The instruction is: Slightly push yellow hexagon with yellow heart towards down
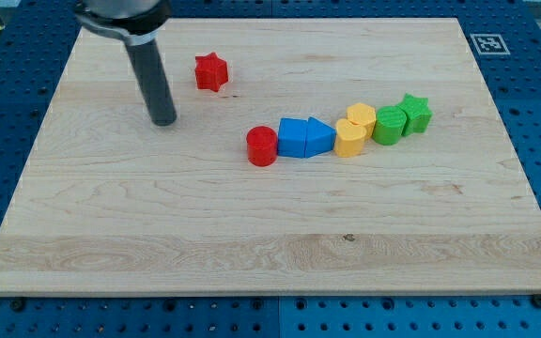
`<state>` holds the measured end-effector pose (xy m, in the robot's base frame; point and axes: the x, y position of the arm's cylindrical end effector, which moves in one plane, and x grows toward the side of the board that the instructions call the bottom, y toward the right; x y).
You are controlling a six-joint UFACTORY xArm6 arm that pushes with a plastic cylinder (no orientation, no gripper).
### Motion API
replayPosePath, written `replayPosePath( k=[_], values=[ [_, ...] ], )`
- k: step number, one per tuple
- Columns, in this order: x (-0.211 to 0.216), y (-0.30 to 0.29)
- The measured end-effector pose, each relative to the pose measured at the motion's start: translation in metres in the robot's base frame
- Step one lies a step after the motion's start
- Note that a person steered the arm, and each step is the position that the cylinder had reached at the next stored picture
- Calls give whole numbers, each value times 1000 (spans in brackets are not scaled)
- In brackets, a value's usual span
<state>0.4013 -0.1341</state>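
Note:
The yellow hexagon (349,139) and the yellow heart (361,116) touch each other right of the board's middle, the heart just below and to the left of the hexagon. They sit in a row of touching blocks. My tip (163,122) is at the upper left of the board, far to the left of both yellow blocks. It touches no block. A red star (211,71) lies a little above and to the right of the tip.
The row runs from a red cylinder (262,146) through a blue cube (292,137) and a blue triangle (319,137) to the yellow pair, then a green cylinder (389,124) and a green star (415,113). The wooden board (252,244) lies on a blue table.

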Motion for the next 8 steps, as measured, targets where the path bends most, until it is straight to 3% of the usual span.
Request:
replayPosePath(
  k=[1,8],
  values=[
    [0,3],
    [-33,171]
  ],
)
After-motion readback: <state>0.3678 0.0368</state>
